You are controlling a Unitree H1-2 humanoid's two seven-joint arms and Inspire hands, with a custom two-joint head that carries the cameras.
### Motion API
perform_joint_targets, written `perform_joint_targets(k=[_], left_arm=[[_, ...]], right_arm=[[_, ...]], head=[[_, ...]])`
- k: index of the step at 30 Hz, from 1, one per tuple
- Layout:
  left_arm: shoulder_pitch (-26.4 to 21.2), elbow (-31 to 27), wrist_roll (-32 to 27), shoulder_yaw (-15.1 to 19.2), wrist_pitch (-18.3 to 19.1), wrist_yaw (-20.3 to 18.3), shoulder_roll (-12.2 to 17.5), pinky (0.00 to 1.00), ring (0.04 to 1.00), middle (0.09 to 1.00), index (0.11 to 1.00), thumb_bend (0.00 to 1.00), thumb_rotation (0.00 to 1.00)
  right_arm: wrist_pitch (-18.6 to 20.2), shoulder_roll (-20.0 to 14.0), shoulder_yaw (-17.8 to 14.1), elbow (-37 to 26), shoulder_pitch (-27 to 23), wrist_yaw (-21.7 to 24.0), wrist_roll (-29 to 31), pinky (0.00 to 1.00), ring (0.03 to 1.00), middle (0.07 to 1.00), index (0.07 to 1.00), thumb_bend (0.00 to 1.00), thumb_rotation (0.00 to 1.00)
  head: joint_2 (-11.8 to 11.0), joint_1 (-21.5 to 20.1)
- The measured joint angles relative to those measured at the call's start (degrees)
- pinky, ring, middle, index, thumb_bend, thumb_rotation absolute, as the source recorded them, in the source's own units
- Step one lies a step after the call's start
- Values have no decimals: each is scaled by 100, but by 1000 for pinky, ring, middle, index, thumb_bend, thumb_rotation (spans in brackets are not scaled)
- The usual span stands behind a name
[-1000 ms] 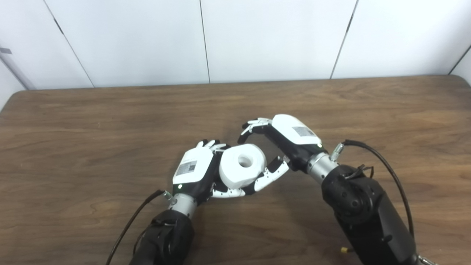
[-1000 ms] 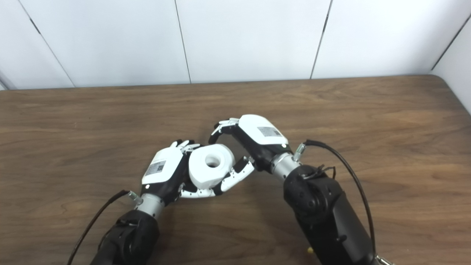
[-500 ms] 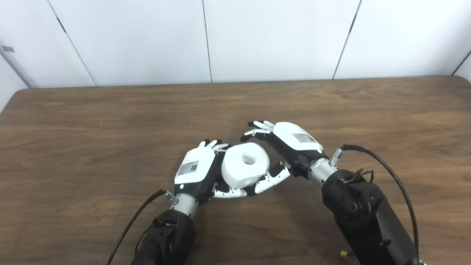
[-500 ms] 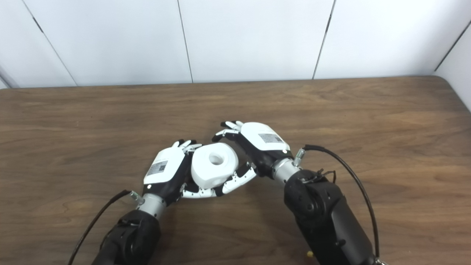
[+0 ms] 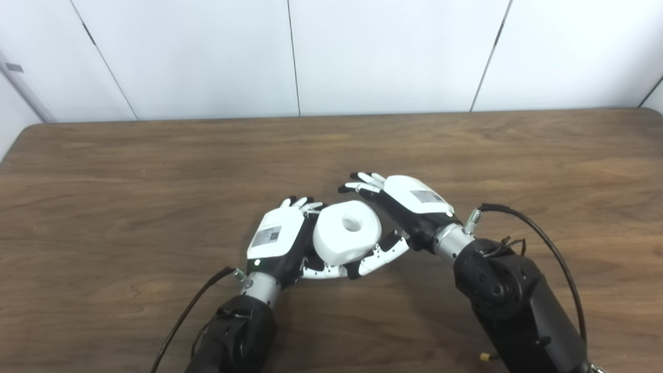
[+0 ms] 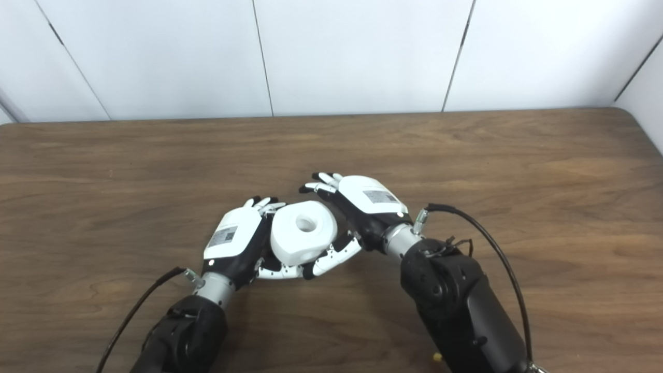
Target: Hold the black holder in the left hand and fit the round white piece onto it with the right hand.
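Observation:
The round white piece [image 5: 347,232] with a centre hole sits tilted in my left hand [image 5: 273,239], near the table's middle. The left hand's fingers curl behind it and its thumb lies under it. The black holder is almost wholly hidden beneath the white piece and inside that hand. My right hand [image 5: 412,204] lies just right of the white piece with its fingers [image 5: 362,182] straight and spread, holding nothing. Its thumb [image 5: 383,254] reaches under the piece's right side. The same shows in the right eye view, with the white piece [image 6: 304,230] between both hands.
The brown wooden table [image 5: 129,171] runs to a white panelled wall at the back. A black cable [image 5: 538,233] loops off the right wrist and another [image 5: 186,311] off the left wrist.
My right hand has come down from its arch over the white piece and its fingers have straightened out beside it. The left hand and the piece have stayed put. The camera shifted slightly.

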Motion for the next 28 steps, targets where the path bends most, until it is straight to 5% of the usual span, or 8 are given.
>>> perform_joint_targets(k=[10, 13, 15, 28], left_arm=[[-15, -20, 37, -9, 30, -76, 9, 948, 905, 833, 494, 521, 79], [-21, -52, 87, -15, 61, -146, 20, 940, 904, 838, 617, 758, 262], [-28, -121, 172, -38, 125, -283, 52, 946, 911, 849, 673, 819, 341], [24, -513, 460, -22, 340, -925, 191, 969, 941, 893, 926, 948, 404]], right_arm=[[18, -80, -85, -1, -52, 188, -8, 925, 1000, 1000, 934, 1000, 410], [18, -113, -172, -2, -100, 212, 17, 911, 1000, 1000, 944, 1000, 404], [16, -136, -236, -3, -120, 211, 70, 899, 1000, 1000, 953, 1000, 409], [18, -185, -369, -1, -237, 196, 258, 870, 1000, 1000, 979, 1000, 423]], head=[[26, 61], [44, 132], [62, 158], [184, 202]])
